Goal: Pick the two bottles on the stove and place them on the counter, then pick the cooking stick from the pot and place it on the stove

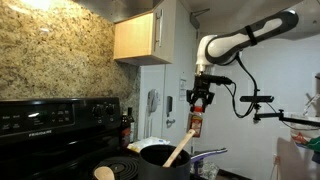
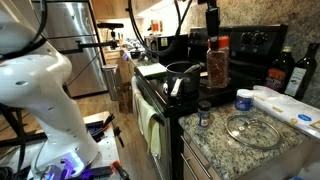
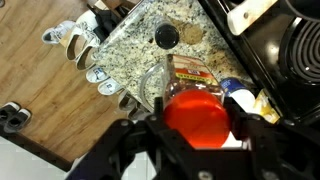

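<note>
Right now my end effector (image 1: 200,101) is partly closed around the red-capped bottle (image 2: 217,66), holding it upright in the air. Beneath it lies the granite tabletop (image 3: 130,50), where the other small bottle (image 3: 166,37) stands. Lower and aside, the cooking stick (image 1: 178,150) leans in the pot (image 1: 158,156) on the stove (image 1: 40,125).

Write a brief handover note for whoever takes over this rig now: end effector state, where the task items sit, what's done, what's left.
End effector: shut on the red-capped bottle, held up in the air.
Small bottle: standing on the granite counter, apparently done.
Cooking stick: in the pot on the stove.
Left: set the held bottle on the counter, then move the stick onto the stove.
</note>
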